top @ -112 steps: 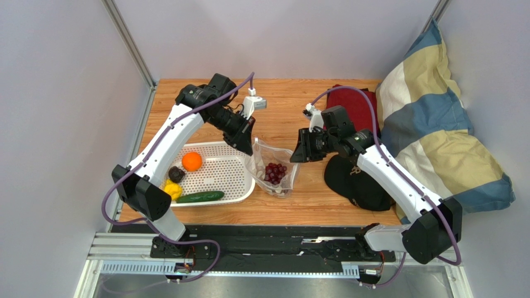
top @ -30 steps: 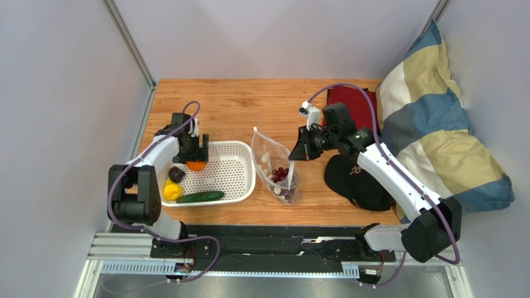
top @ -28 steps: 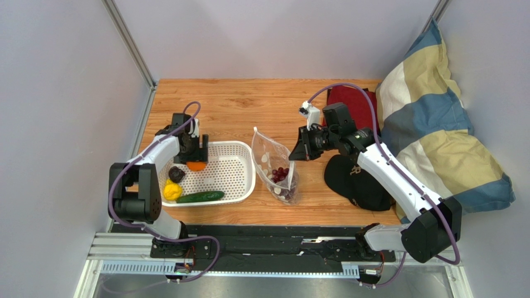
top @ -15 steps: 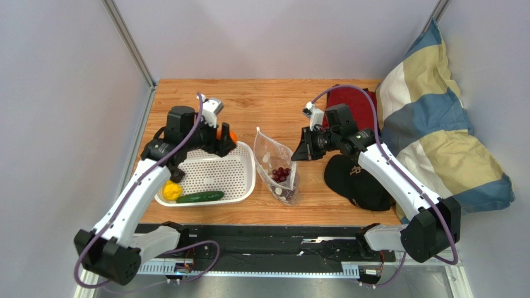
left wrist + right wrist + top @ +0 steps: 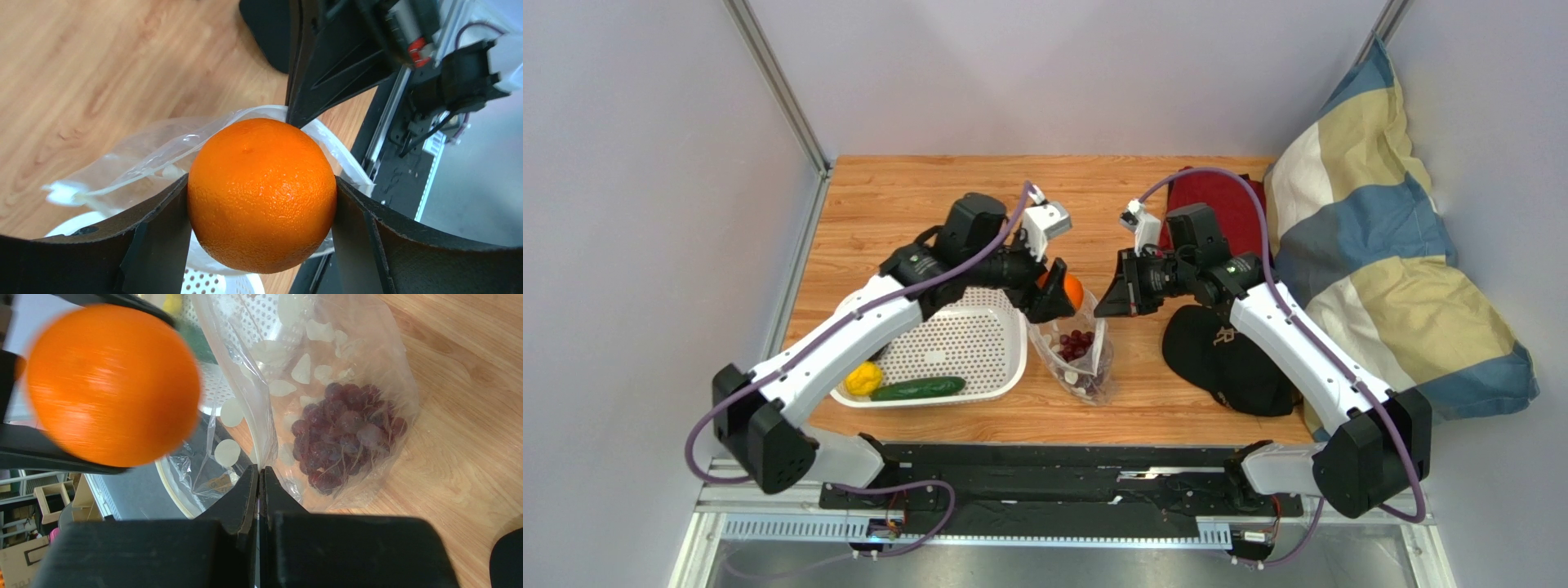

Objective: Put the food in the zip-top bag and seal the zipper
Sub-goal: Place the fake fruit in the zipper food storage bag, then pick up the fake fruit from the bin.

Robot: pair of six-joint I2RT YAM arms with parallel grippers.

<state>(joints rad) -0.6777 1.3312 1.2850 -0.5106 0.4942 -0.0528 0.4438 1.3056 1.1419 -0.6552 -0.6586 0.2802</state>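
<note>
My left pincer (image 5: 1055, 295) has swung from the basket (image 5: 955, 352) across to the bag (image 5: 344, 373), jaws wide around the orange (image 5: 262, 195), which hangs just above the bag's mouth. My right pincer (image 5: 259, 478) is pinched tight on the bag's rim, and the grapes (image 5: 347, 441) lie inside. Next, I judge, I should lower a little and let go.

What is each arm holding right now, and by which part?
The left pincer grips the orange across its two sides. The right pincer, shut, pinches the bag at its mouth edge.
</note>
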